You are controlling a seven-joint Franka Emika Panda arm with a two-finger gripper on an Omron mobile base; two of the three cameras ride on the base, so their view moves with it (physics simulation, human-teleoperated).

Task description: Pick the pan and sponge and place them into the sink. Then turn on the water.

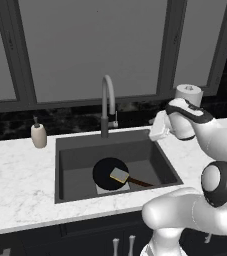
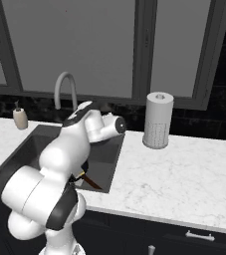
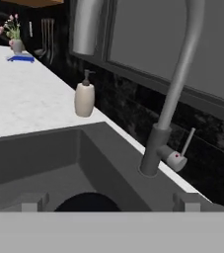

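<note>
The black pan [image 1: 106,171] lies in the dark grey sink [image 1: 75,156], its reddish-brown handle [image 1: 141,183] pointing right. The yellow sponge [image 1: 119,175] rests on the pan's right part. My gripper [image 1: 155,131] hovers above the sink's back right corner and faces the grey gooseneck faucet [image 1: 107,102]. In the hand view the gripper [image 3: 108,204] is open, its fingertips [image 3: 34,201] wide apart with nothing between them. The faucet's stem [image 3: 154,153] and small side lever [image 3: 187,142] stand just ahead, a little right of centre. The pan's rim [image 3: 86,202] peeks in at the bottom.
A cream soap dispenser [image 1: 39,135] stands on the marble counter left of the sink. A paper towel roll [image 2: 158,119] stands at the back right of the counter. A dark backsplash and windows rise behind the faucet. A small flower vase [image 3: 15,40] sits far down the counter.
</note>
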